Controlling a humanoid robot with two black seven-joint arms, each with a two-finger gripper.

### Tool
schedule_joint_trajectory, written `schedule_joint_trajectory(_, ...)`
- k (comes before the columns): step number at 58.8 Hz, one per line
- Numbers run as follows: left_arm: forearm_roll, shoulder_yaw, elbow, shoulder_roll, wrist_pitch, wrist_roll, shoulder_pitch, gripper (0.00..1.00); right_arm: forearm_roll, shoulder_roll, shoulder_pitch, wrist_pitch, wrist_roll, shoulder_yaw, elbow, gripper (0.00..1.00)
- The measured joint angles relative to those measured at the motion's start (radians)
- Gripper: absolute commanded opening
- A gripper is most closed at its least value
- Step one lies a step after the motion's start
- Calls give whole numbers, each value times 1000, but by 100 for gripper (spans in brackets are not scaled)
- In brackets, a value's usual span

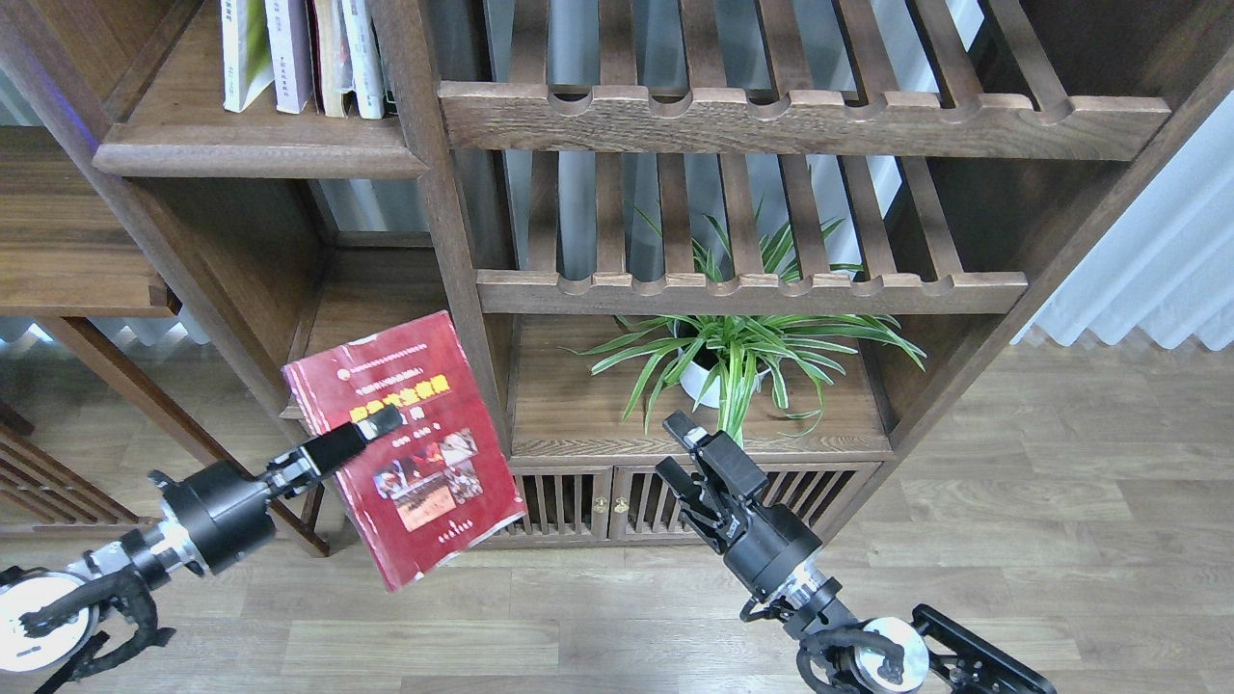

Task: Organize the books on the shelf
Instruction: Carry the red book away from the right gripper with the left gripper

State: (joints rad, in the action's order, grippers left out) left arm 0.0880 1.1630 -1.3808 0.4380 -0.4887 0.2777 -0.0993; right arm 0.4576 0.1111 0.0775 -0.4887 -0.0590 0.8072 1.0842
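Observation:
My left gripper (379, 424) is shut on the dark red book (415, 472), one finger across its cover. It holds the book tilted in the air in front of the bookcase's lower left bay. The solid dark-brown shelf (260, 146) is at the upper left. On it stand a yellow-green book (245, 50), a pale lavender book (290, 53) and a few more books (349, 56), upright, their tops cut off by the frame. My right gripper (677, 453) is open and empty, in front of the low cabinet below the plant.
Two slatted racks with notched front rails (800, 120) (752, 289) fill the bookcase's right bay. A potted spider plant (733, 361) stands on the board beneath them. A low cabinet with slatted doors (578, 506) is at the bottom. An upright post (453, 251) divides the bays. The floor is wood.

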Motion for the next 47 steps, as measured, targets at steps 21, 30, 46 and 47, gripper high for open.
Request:
schedule_joint_trajectory(21,245,93,-3,-125,0,43,18,0,-4,-19,35,0,-2,-6,-20,98)
schedule_joint_trajectory(30,278,127,-3,-140,0,89,18,0,-3,-20,47,0,-2,-3,-43,98)
schedule_joint_trajectory(46,286,286,-3,-220,0,91,157,0,-3,-43,59,0,-2,-8,-70,98)
schedule_joint_trajectory(47,288,294,-3,-226,0,91,165,0,-3,-44,60,0,-2,-9,-71,98)
